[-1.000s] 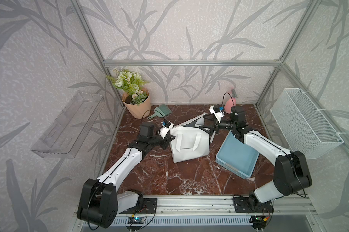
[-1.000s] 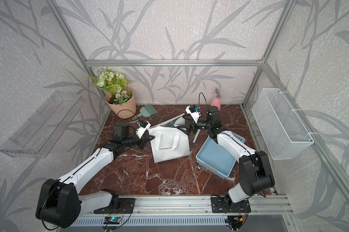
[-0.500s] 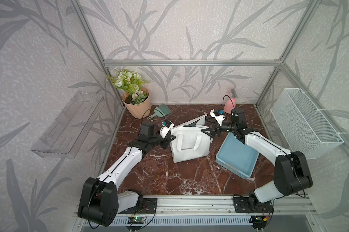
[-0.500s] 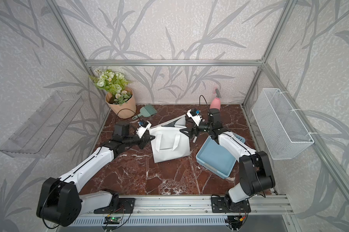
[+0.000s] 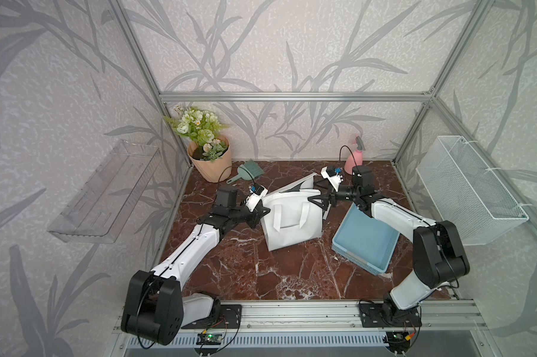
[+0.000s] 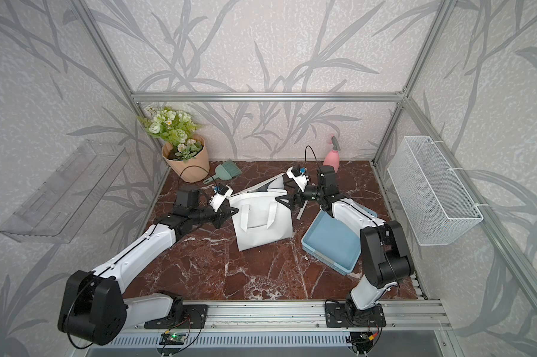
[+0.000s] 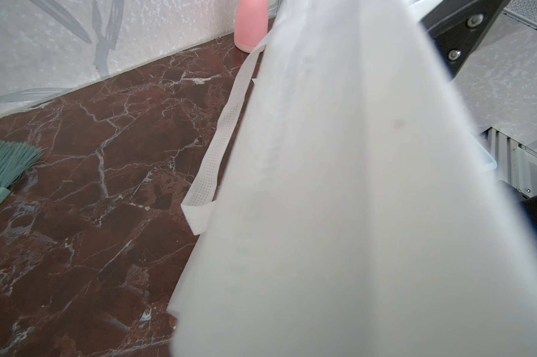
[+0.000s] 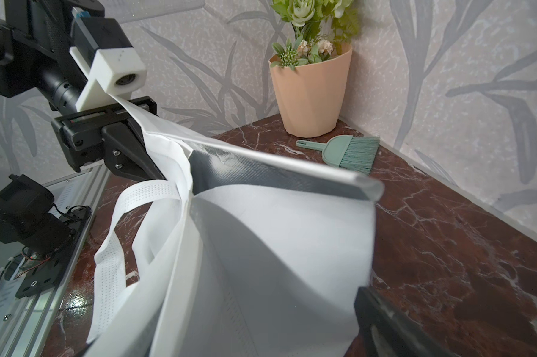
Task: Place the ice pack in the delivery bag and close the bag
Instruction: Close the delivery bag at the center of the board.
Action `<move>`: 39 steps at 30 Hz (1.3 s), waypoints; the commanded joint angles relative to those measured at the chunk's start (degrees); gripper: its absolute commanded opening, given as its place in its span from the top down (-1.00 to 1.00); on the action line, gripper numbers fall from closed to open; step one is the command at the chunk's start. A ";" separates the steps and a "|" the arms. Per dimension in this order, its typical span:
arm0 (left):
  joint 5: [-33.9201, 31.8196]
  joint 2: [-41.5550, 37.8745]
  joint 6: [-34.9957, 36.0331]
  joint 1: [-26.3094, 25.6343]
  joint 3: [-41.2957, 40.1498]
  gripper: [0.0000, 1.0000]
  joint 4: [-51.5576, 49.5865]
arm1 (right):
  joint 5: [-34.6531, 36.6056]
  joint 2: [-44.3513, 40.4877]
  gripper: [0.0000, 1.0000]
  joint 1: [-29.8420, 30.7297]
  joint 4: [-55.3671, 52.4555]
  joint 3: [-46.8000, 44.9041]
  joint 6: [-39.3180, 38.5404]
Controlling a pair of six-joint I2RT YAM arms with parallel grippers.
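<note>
**White tote pinned between two arms on a marble top**

The table (image 5: 261,272) is red-brown marble veined in white, boxed in by aluminium posts and grey leaf-print wallpaper. A clear plastic shelf (image 5: 106,191) hangs on one side wall and a white wire basket (image 5: 465,191) on the other.

The delivery bag (image 5: 292,222) stands mid-table. It is boxy, of matte white fabric, with dimpled loop handles (image 8: 112,247) and a silver foil lining (image 8: 261,176).

The left gripper (image 5: 262,212) is clenched on the bag's top edge. The right gripper (image 5: 319,202) is spread wide at the opposite corner.

Just beside the bag lies a shallow blue plastic tray (image 5: 366,244). At the back stand a peach flowerpot (image 5: 213,163), a teal hand brush (image 5: 250,171) and a pink spray bottle (image 5: 355,159).
</note>
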 commanded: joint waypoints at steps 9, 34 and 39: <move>1.02 0.68 1.48 0.26 1.66 1.00 -1.47 | -2.16 5.26 -0.89 2.52 8.10 3.08 5.79; 0.78 0.61 2.02 0.27 1.47 1.00 -1.90 | -4.97 9.20 -0.91 1.95 6.64 7.05 5.05; 1.00 0.70 2.10 0.27 1.56 1.00 -2.10 | -2.67 8.43 -0.91 2.68 9.97 5.49 5.77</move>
